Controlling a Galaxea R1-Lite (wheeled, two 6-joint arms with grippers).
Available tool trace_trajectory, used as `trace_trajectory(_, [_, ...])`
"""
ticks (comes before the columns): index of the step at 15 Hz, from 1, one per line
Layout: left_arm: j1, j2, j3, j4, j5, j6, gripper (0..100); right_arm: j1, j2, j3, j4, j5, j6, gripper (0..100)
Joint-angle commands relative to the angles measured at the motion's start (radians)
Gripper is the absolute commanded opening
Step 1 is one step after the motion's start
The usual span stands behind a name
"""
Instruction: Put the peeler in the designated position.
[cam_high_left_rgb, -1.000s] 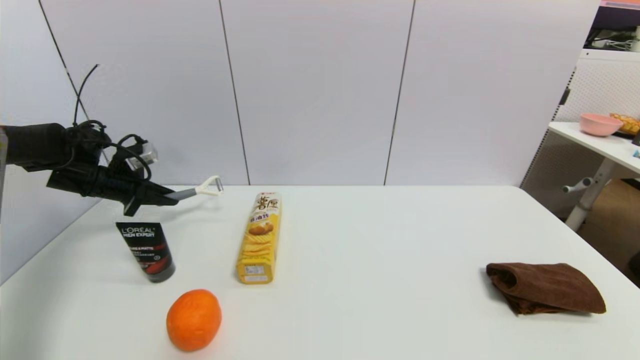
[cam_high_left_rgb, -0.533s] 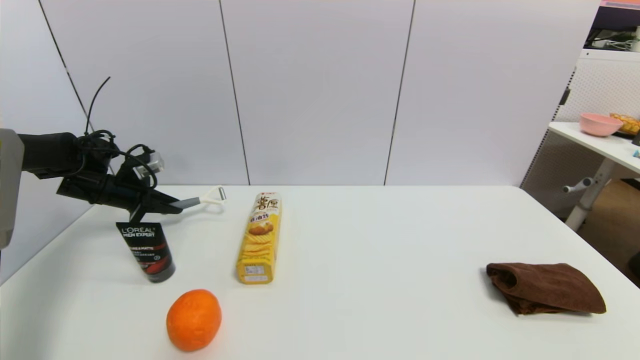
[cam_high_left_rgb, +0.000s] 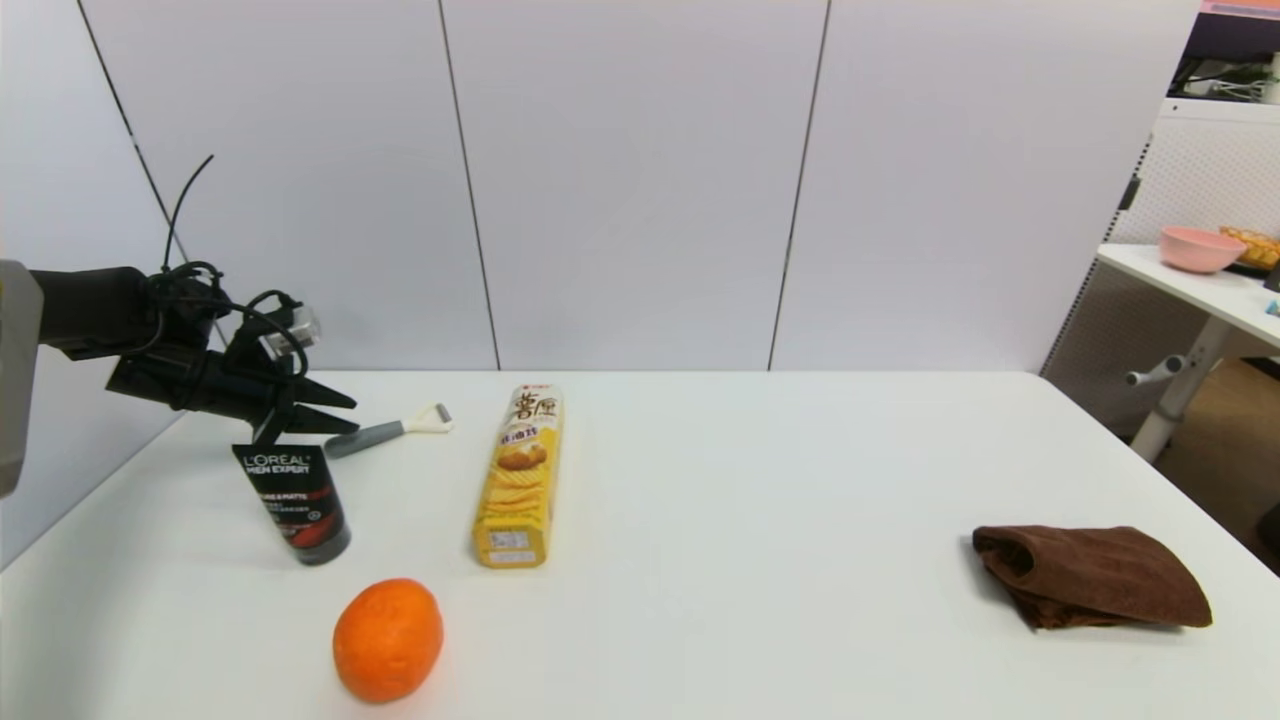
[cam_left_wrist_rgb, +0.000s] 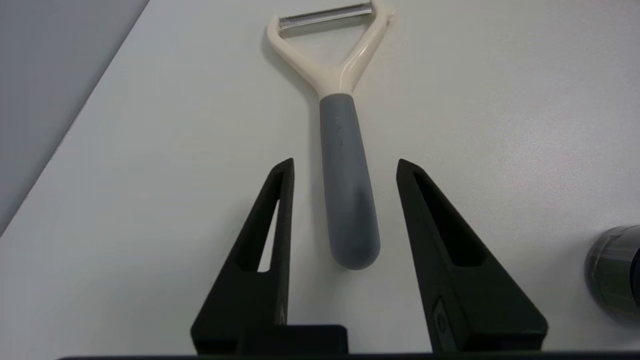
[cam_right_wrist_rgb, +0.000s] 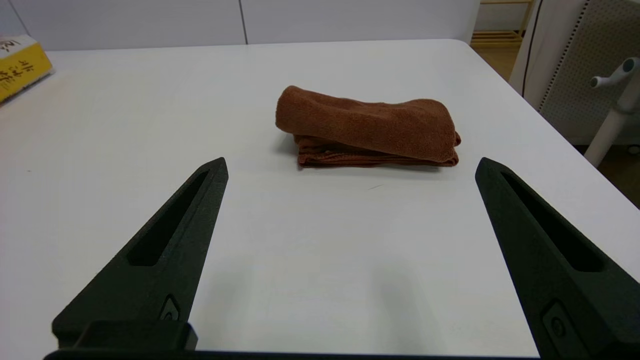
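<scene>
We found the peeler (cam_high_left_rgb: 390, 429) lying flat on the tabletop (cam_high_left_rgb: 760, 480), far-left area, between the black face-wash tube (cam_high_left_rgb: 292, 502) and the yellow chips tube (cam_high_left_rgb: 520, 477), touching neither. Its grey handle pointed back toward the left claw (cam_high_left_rgb: 340, 412); the cream fork and blade pointed away.

The left claw was spread, w/ a clear gap on both sides of the handle in the left wrist view (peeler (cam_left_wrist_rgb: 342, 165) sat between the fingers (cam_left_wrist_rgb: 272, 225) but neither pad touched it). We judged the release as done: the tool rested on the tabletop under its own weight, not in any grip. The claw hovered just above and behind the handle end, probably because a low, slanting approach lets a slim tool settle w/o bouncing or rolling.

The right claw (cam_right_wrist_rgb: 350, 170) was parked near the front-right, also spread, looking at the folded brown towel (cam_right_wrist_rgb: 367, 127); it held nothing.

An orange (cam_high_left_rgb: 387, 640) sat near the front edge, well apart from the peeler.

We reckoned the bare patch under the peeler was the designated position, so what remained was backing the left arm out straight, w/o clipping the handle or the face-wash tube below it.
</scene>
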Motion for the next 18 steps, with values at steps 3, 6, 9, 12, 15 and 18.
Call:
trace_trajectory(3, [0.022,-0.060,-0.011,0.007,0.014,0.003,100,0.000,0.001,0.000,-0.001,0.000,0.000,100])
trace_trajectory(6, [0.106,-0.183,-0.014,0.008,0.055,-0.003,100,0.000,0.001,0.000,-0.001,0.000,0.000,100])
trace_trajectory(9, [0.244,-0.346,-0.014,0.021,0.061,-0.005,100,0.000,0.001,0.000,-0.001,0.002,0.000,100])
trace_trajectory(12, [0.411,-0.527,0.000,0.031,0.046,-0.038,100,0.000,0.001,0.002,-0.001,0.000,0.000,100])
trace_trajectory(15, [0.493,-0.729,0.124,0.030,-0.015,-0.124,100,0.000,0.001,0.000,-0.001,0.000,0.000,100])
trace_trajectory(18, [0.422,-0.933,0.259,0.030,-0.017,-0.264,100,0.000,0.001,0.000,-0.001,0.000,0.003,100])
